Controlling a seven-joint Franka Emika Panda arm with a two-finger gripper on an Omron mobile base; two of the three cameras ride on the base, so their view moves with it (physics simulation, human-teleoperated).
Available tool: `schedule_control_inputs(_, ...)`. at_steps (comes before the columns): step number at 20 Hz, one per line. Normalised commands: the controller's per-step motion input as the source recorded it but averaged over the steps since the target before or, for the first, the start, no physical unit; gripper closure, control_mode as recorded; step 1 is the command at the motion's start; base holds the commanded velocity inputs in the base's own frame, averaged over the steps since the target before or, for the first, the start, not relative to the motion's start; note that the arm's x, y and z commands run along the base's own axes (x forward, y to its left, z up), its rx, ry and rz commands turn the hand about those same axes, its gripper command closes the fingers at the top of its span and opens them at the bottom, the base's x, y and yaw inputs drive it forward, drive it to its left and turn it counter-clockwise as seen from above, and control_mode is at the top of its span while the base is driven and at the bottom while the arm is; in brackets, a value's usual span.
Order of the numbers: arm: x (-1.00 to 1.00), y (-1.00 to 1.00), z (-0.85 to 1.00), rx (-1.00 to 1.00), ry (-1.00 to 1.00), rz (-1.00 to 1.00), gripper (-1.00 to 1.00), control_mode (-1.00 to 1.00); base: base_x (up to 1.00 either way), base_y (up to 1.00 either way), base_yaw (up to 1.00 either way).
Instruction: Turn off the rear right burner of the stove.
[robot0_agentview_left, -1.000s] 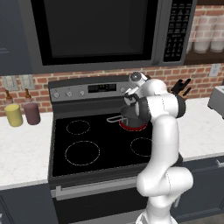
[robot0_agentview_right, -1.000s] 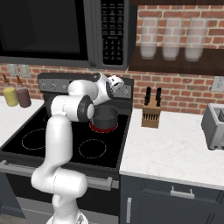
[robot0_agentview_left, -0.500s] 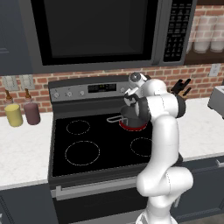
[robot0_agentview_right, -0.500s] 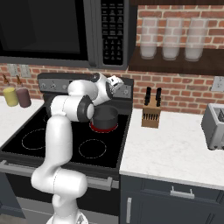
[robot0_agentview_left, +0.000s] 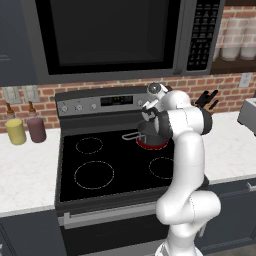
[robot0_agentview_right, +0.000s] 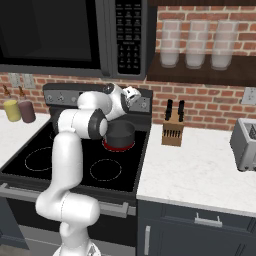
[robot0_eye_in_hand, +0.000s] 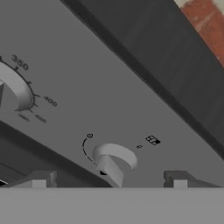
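The stove (robot0_agentview_left: 120, 162) (robot0_agentview_right: 65, 155) is a black glass-top range with a steel control panel (robot0_agentview_left: 100, 102). Its rear right burner (robot0_agentview_left: 150, 145) (robot0_agentview_right: 119, 146) glows red under a dark pot (robot0_agentview_left: 151, 133) (robot0_agentview_right: 120, 133). My gripper (robot0_agentview_left: 148, 108) (robot0_agentview_right: 136, 98) is up against the right end of the panel, above the pot. In the hand view a round knob (robot0_eye_in_hand: 113, 158) sits close in front, between the two fingertips (robot0_eye_in_hand: 40, 179), which stand wide apart on either side without touching it. My gripper (robot0_eye_in_hand: 109, 181) is open and holds nothing.
A second, larger dial (robot0_eye_in_hand: 15, 89) lies further along the panel. A black microwave (robot0_agentview_left: 110, 35) hangs over the stove. Two bottles (robot0_agentview_left: 25, 130) stand on the left counter. A knife block (robot0_agentview_right: 172, 131) and a toaster (robot0_agentview_right: 245, 145) stand on the right counter.
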Motion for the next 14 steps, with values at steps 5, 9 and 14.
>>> schedule_control_inputs(5,0.00,0.00,0.00,0.00,0.00,0.00,-1.00,-1.00,0.00,0.00,0.00)
schedule_control_inputs(9,0.00,0.00,0.00,0.00,0.00,0.00,-1.00,-1.00,0.00,0.00,0.00)
schedule_control_inputs(14,0.00,0.00,0.00,0.00,0.00,0.00,-1.00,-1.00,0.00,0.00,0.00)
